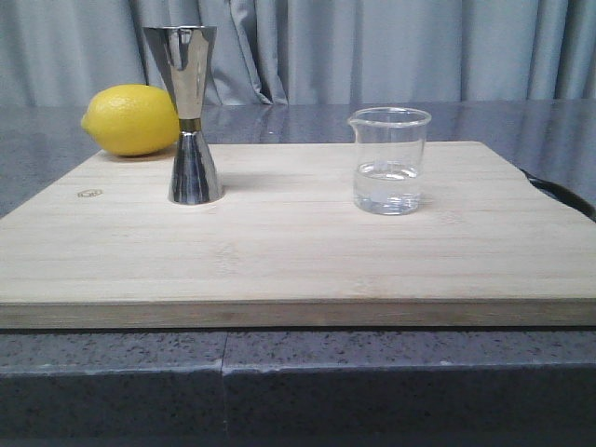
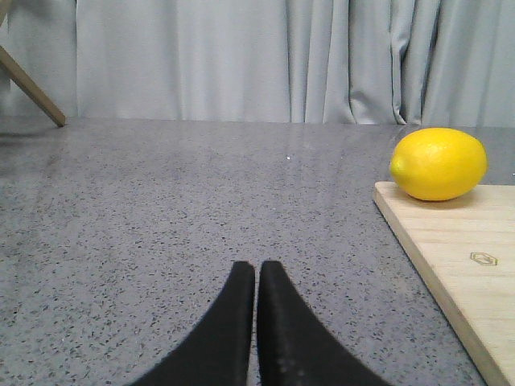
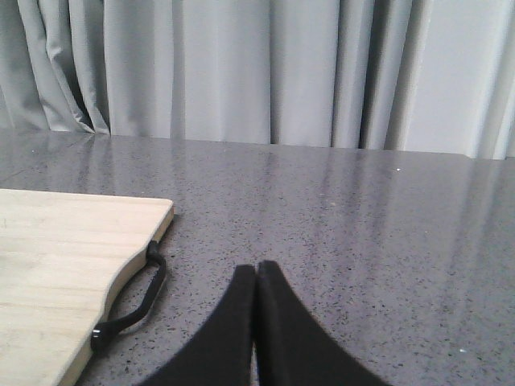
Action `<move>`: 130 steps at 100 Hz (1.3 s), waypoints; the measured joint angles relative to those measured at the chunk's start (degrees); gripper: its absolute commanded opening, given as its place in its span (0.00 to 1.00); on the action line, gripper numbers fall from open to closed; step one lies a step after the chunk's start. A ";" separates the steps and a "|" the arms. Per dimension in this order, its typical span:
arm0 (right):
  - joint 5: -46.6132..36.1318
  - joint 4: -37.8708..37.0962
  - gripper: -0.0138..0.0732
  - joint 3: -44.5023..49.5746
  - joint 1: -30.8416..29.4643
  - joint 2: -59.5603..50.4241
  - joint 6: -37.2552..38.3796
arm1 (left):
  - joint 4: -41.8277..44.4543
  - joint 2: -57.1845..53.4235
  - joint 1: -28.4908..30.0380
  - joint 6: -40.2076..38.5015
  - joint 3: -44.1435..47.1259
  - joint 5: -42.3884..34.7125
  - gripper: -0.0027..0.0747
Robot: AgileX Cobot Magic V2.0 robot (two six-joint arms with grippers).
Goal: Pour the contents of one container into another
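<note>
Your beaker (image 1: 389, 160) part full at 3 o'clock of the jigger (image 1: 191, 114), both upright on the board (image 1: 279, 251), your left tool (image 2: 257, 273) and right tool (image 3: 256, 275) pressed closed, empty, over the surface (image 2: 177, 201)

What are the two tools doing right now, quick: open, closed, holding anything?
Left tool: closed, holding nothing, low over the grey counter.
Right tool: closed, holding nothing, beside the wooden board.

A small clear glass beaker (image 1: 390, 160) stands upright right of centre, about a third full of clear liquid. Well apart, at upper left, a shiny steel double jigger (image 1: 189, 113) — hourglass-shaped, gold-banded waist — stands upright.
</note>
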 measured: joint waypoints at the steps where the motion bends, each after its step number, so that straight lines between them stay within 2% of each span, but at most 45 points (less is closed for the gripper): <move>1: 0.00 0.00 0.09 0.00 0.00 0.00 0.00 | 0.00 0.00 0.00 0.00 0.00 0.00 0.01; 75: 0.00 0.18 0.09 0.00 0.00 0.00 0.00 | -0.11 0.00 0.00 0.00 0.00 -0.86 0.01; 93: 0.30 4.75 0.09 0.00 0.00 0.00 0.00 | -0.85 0.00 0.00 0.00 -0.38 -3.97 0.01; 111: 8.85 6.31 0.09 -5.92 0.00 0.00 0.00 | -1.07 0.00 0.00 0.00 -6.60 -2.60 0.01; 130: 17.57 5.34 0.09 -15.40 0.00 1.31 0.00 | -1.07 1.93 0.00 0.00 -17.22 5.44 0.01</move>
